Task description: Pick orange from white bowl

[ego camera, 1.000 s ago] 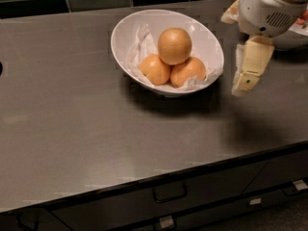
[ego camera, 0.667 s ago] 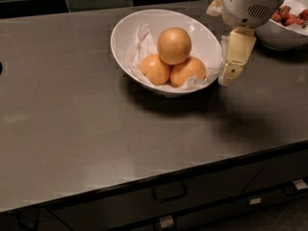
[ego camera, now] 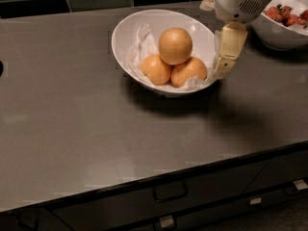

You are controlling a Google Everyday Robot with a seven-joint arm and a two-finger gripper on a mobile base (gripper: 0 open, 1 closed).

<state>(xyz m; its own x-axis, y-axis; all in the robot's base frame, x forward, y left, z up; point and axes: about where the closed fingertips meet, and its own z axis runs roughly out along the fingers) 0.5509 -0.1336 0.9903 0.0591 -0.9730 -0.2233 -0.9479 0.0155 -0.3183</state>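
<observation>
The orange (ego camera: 175,45), large, dull tan and round, sits on top of two smaller, brighter orange fruits (ego camera: 155,69) (ego camera: 188,71) in the white bowl (ego camera: 124,30). The bowl is lined with crumpled white paper (ego camera: 139,49) and stands on the dark counter at upper centre. My gripper (ego camera: 224,67) hangs from its white wrist (ego camera: 238,4) at the bowl's right rim, pointing down. It is to the right of the orange, apart from it, with its tip about level with the lower fruits. It holds nothing that I can see.
A second white bowl (ego camera: 281,35) with red fruits stands at the top right, just behind the wrist. A dark tiled wall runs along the back. The counter's front edge lies below, with drawers and handles (ego camera: 169,192) under it.
My gripper has moved left, from well right of the bowl to right against its right rim. The bowl and the fruits have not moved.
</observation>
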